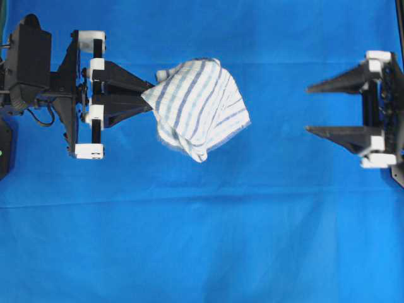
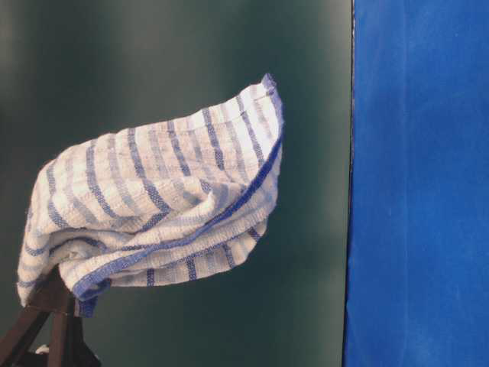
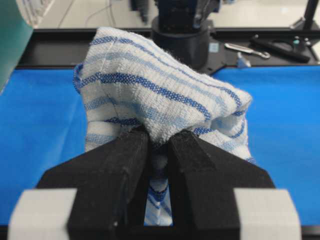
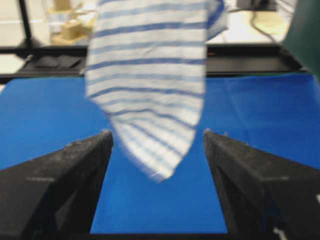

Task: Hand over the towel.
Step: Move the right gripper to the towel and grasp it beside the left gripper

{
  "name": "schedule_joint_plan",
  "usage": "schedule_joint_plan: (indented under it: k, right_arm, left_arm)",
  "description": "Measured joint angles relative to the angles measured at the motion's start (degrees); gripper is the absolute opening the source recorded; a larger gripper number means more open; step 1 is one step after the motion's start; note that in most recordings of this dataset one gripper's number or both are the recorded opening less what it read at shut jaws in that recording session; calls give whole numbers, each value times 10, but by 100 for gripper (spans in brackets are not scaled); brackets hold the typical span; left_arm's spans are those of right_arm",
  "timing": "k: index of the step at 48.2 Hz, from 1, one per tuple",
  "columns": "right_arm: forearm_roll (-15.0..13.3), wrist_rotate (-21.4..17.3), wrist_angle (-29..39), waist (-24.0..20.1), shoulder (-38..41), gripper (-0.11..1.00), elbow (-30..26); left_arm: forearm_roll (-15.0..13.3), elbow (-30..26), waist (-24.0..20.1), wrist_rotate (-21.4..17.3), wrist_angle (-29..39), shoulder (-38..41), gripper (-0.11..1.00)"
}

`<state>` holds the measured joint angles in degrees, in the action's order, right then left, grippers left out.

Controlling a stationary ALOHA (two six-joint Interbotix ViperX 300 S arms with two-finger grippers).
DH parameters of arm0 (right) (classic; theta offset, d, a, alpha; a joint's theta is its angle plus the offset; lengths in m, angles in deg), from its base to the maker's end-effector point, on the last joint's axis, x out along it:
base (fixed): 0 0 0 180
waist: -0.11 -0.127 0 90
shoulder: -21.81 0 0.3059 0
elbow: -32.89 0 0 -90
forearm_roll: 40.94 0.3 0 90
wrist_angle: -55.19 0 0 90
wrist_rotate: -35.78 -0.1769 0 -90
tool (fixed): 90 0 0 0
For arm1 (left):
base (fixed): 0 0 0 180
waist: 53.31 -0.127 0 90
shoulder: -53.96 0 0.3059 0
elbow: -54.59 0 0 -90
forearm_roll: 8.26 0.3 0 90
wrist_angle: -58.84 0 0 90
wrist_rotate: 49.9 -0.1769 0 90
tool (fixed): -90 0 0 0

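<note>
While the left gripper (image 1: pixel 148 95) is clenched on one bunched end of the small white towel with thin blue and grey stripes (image 1: pixel 199 107), you have the cloth held up above the large plain blue cloth (image 1: pixel 202 240) covering the table, left of its middle; its free end points toward the right gripper (image 1: pixel 309 108), which waits well apart near the right edge, jaws spread wide and empty; nothing stands between them, so the right arm only needs to reach straight in.

There is one towel (image 1: pixel 199 107), striped white and blue, and one large blue cloth (image 1: pixel 202 240) spread over the table. Two tools show: the left tool (image 1: pixel 148 93) and the right tool (image 1: pixel 309 108).
</note>
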<state>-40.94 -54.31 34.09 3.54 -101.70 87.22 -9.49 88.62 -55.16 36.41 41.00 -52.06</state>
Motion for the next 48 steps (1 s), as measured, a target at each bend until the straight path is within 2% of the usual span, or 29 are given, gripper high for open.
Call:
schedule_joint_plan:
  k: [7,16,34,48]
  right_arm:
    - [1,0,-22,4,55,72,-24]
    - [1,7,-36,5,135,72,-80]
    - [-8,6,-40,-5,316,72,-232]
    - [-8,6,-31,-9,379,72,-300]
  left_arm:
    - [0,0,3,0,0,0,6]
    - [0,1,10,0,0,0,6]
    - [0,1,18,0,0,1,6]
    - [-1,1,25,0,0,1,6]
